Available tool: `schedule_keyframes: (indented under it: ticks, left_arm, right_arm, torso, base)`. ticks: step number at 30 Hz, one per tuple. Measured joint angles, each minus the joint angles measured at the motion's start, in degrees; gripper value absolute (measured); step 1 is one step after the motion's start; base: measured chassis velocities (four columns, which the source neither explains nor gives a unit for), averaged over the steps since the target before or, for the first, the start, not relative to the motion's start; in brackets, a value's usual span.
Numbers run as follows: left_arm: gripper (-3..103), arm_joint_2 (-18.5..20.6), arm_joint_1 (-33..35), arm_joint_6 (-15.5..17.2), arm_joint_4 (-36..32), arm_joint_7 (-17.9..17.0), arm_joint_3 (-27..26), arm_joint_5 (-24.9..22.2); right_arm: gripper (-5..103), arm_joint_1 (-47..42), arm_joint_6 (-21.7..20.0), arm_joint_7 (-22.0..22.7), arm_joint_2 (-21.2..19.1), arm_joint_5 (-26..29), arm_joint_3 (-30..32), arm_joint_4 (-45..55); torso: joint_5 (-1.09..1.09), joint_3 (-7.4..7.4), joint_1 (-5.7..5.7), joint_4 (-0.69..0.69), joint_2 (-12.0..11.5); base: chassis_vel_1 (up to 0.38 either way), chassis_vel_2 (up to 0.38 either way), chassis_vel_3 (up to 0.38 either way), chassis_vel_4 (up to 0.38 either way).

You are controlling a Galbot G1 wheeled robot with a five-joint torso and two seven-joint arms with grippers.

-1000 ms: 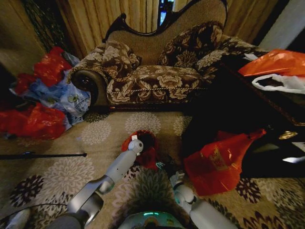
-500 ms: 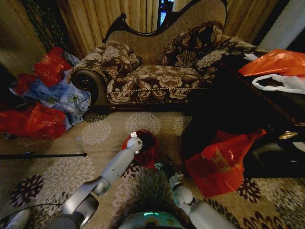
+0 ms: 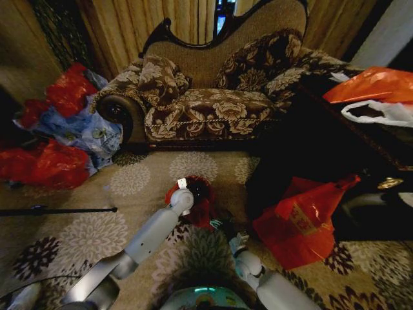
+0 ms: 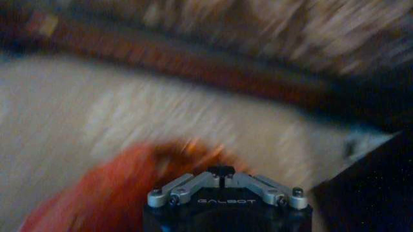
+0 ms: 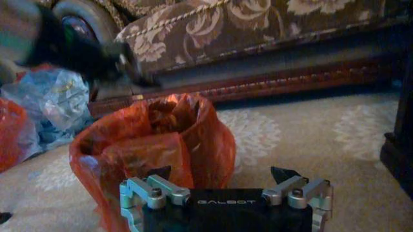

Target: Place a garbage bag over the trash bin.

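The garbage bag, thin glossy red plastic, is draped over the trash bin on the carpet in front of the sofa. Only the bin's dark inside shows. In the right wrist view the bag wraps the bin down its sides, its rim crumpled. My left gripper is raised in the air above the bin's rim. The left wrist view shows its fingers shut above the red plastic. My right gripper stands open, low to the floor, a little short of the bag.
A floral sofa stands behind the bin. A larger printed orange-red bag leans on dark furniture at the right. Stuffed red bags and a blue bag lie at the left. A black rod lies on the carpet.
My left arm's elbow has dropped toward the lower left while its wrist has risen above the bin's rim. The right arm has barely moved.
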Motion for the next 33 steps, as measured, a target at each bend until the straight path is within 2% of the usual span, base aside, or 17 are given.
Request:
schedule_keyframes:
  ticks: [3, 4, 7, 8, 10, 12, 13, 14, 18, 20, 21, 23, 24, 28, 30, 31, 33]
  left_arm:
    - [-3, 6.8, 6.07, -6.21, -8.95, 10.0, -3.68, 10.69]
    - [-3, 6.8, 6.07, -6.21, -8.95, 10.0, -3.68, 10.69]
    - [7, 13.93, 15.16, -10.63, -15.13, 15.4, -10.09, 21.49]
    - [7, 13.93, 15.16, -10.63, -15.13, 15.4, -10.09, 21.49]
    - [18, 17.12, 22.7, -11.55, -18.69, 14.45, -14.16, 25.15]
    - [24, 18.26, 25.78, -11.59, -19.43, 13.29, -14.99, 26.44]
    - [29, 18.68, 27.63, -11.54, -19.61, 13.1, -15.33, 28.11]
    - [34, 18.62, 29.94, -11.21, -19.99, 13.25, -16.4, 30.37]
    - [45, 16.89, 36.76, -9.9, -22.25, 12.11, -19.79, 33.27]
    - [56, 14.82, 43.01, -9.55, -23.91, 11.28, -23.09, 36.73]
    - [56, 14.82, 43.01, -9.55, -23.91, 11.28, -23.09, 36.73]
    - [67, 11.94, 51.6, -10.62, -26.29, 11.95, -29.12, 42.53]
    - [67, 11.94, 51.6, -10.62, -26.29, 11.95, -29.12, 42.53]
    - [89, 8.55, 59.56, -11.28, -31.23, 12.62, -34.61, 44.47]
    - [89, 7.83, 60.48, -11.12, -32.55, 12.59, -35.07, 44.44]
    - [98, 6.72, 61.42, -10.83, -34.46, 12.49, -35.45, 44.35]
    - [98, 5.9, 61.99, -10.63, -35.76, 12.45, -35.49, 44.24]
  right_arm:
    - [100, -1.95, 0.1, 0.04, -0.35, -1.59, 2.46, 2.6]
    - [100, -1.95, 0.1, 0.04, -0.35, -1.59, 2.46, 2.6]
    - [100, -4.44, 0.09, -0.53, -0.96, -2.19, 6.2, 5.85]
    - [100, -4.44, 0.09, -0.53, -0.96, -2.19, 6.2, 5.85]
    - [100, -7.21, 0.09, -1.78, -1.1, -2.68, 10.2, 8.21]
    - [100, -10.04, 0.16, -2.49, -0.89, -3.2, 13.69, 10.37]
    - [100, -13.63, 0.48, -2.45, -0.55, -3.94, 16.69, 12.97]
    - [100, -16.98, 0.49, -1.69, -0.08, -4.6, 18.67, 15.63]
    - [100, -19.83, -0.99, -0.57, 1.73, -6.21, 20.45, 20.5]
    - [100, -20.96, -2.3, 0.43, 2.99, -7.92, 20.69, 23.65]
    - [100, -20.96, -2.3, 0.43, 2.99, -7.92, 20.69, 23.65]
    - [100, -23.12, -3.26, -0.16, 4.37, -10.62, 22.33, 26.52]
    - [100, -23.12, -3.26, -0.16, 4.37, -10.62, 22.33, 26.52]
    - [100, -26.99, -3.23, -4.35, 6.45, -14.9, 25.87, 29.52]
    - [100, -27.87, -3.33, -5.37, 6.74, -15.1, 26.39, 30.2]
    - [100, -29.45, -3.99, -6.82, 7.09, -15.14, 27.28, 31.62]
    - [100, -30.57, -4.79, -7.26, 7.21, -15.16, 27.74, 32.62]
  torso:
    - [0.02, -0.01, 0.0, -0.01, 0.0]
    - [0.02, -0.01, 0.0, -0.01, 0.0]
    - [-0.03, 0.0, 0.0, 0.04, 0.0]
    - [-0.03, 0.0, 0.0, 0.04, 0.0]
    - [0.06, -0.01, -0.01, 0.06, 0.0]
    - [0.02, -0.01, -0.01, 0.1, 0.0]
    - [-0.05, -0.01, -0.02, 0.04, 0.01]
    - [-0.04, 0.0, -0.01, -0.11, 0.0]
    - [0.06, -0.01, -0.01, -0.02, 0.0]
    - [-0.01, -0.01, -0.01, 0.04, 0.0]
    - [-0.01, -0.01, -0.01, 0.04, 0.0]
    - [0.03, -0.01, -0.01, 0.01, 0.0]
    - [0.03, -0.01, -0.01, 0.01, 0.0]
    - [0.02, -0.01, -0.01, 0.02, 0.0]
    - [0.02, 0.0, 0.0, 0.01, 0.0]
    - [0.04, 0.0, 0.0, 0.01, 0.0]
    - [0.03, -0.01, -0.01, 0.0, 0.0]
  base:
    - [0.0, 0.0, 0.0, 0.0]
    - [0.0, 0.0, 0.0, 0.0]
    - [0.0, 0.0, 0.0, 0.0]
    - [0.0, 0.0, 0.0, 0.0]
    - [0.0, 0.0, 0.0, 0.0]
    - [0.0, 0.0, 0.0, 0.0]
    - [0.0, 0.0, 0.0, 0.0]
    - [0.0, 0.0, 0.0, 0.0]
    - [0.0, 0.0, 0.0, 0.0]
    - [0.0, 0.0, 0.0, 0.0]
    - [0.0, 0.0, 0.0, 0.0]
    - [0.0, 0.0, 0.0, 0.0]
    - [0.0, 0.0, 0.0, 0.0]
    - [0.0, 0.0, 0.0, 0.0]
    - [0.0, 0.0, 0.0, 0.0]
    - [0.0, 0.0, 0.0, 0.0]
    - [0.0, 0.0, 0.0, 0.0]
